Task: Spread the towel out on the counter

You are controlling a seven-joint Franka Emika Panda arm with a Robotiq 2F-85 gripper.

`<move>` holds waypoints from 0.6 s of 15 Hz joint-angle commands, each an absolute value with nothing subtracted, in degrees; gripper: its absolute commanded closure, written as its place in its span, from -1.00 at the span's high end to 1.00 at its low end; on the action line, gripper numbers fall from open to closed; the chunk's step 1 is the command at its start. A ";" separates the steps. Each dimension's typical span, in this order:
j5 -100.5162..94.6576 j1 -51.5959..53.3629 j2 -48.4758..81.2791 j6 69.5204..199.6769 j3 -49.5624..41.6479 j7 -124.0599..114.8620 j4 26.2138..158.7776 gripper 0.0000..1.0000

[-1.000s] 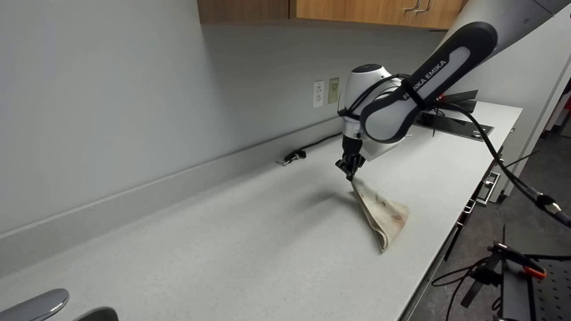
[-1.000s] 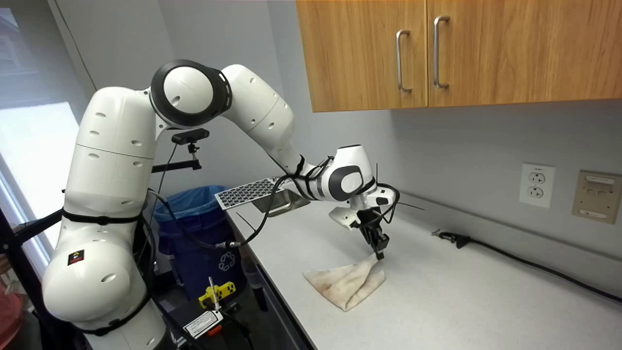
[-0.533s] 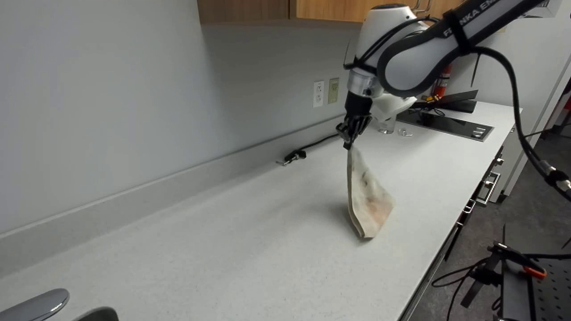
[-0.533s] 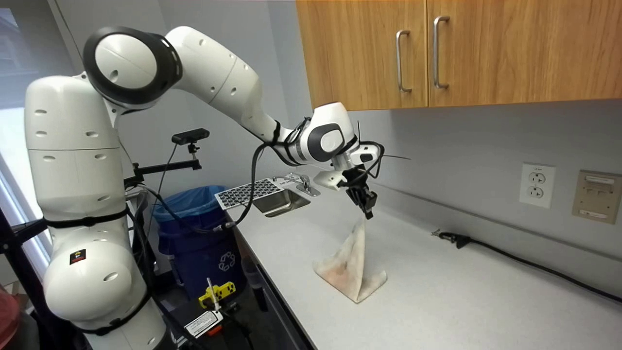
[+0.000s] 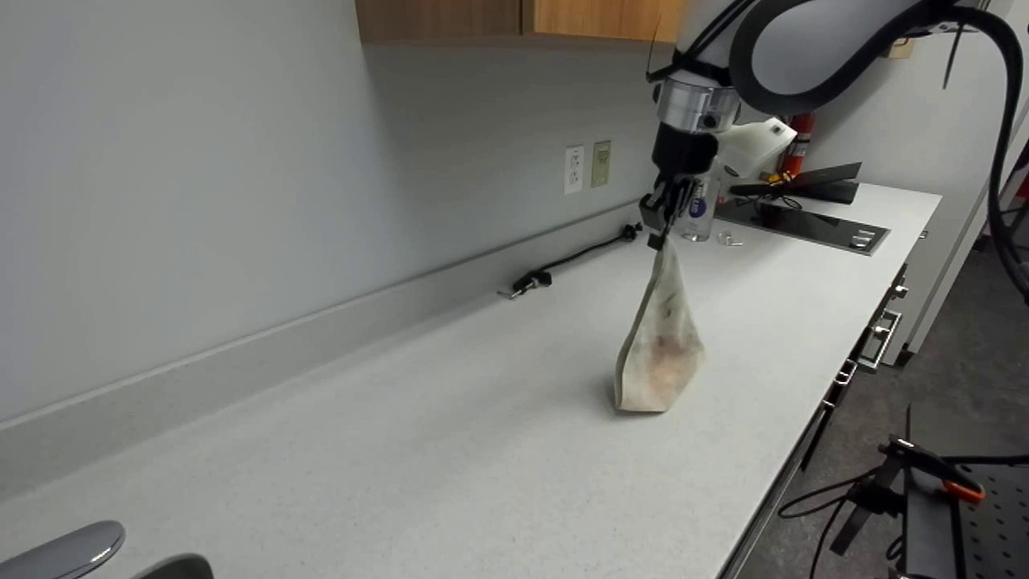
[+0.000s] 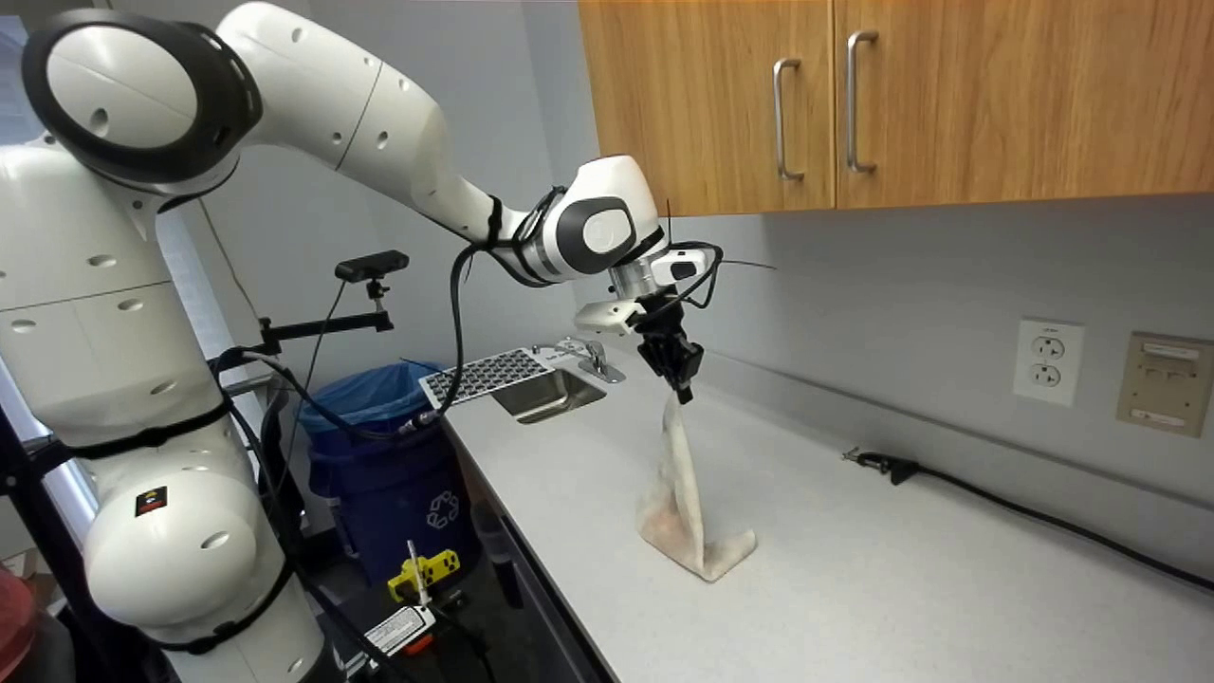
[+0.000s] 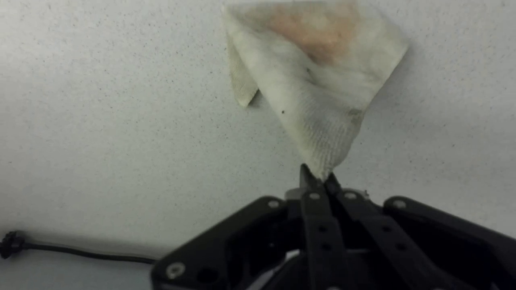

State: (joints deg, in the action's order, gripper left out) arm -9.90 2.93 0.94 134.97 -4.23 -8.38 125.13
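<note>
One towel [image 5: 663, 338] corner hidden, pinched in hand [image 7: 320, 177]; lower part touches bench [image 5: 450, 450]; in exterior view, far bottle [image 5: 698, 221] partly behind hand.

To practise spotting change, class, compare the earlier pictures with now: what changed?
The slim black fingers rose, still gripping the stained off-white cloth towel and drawing it up taller; its bottom still rests on the pale speckled counter. The thin black cable stayed put.
</note>
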 commanded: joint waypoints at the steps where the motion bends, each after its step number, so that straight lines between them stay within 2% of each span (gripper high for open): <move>1: -7.61 1.57 -4.91 130.00 -2.81 -2.53 129.38 -0.99; 9: -11.04 2.00 -14.43 124.79 -1.11 3.73 129.82 -0.99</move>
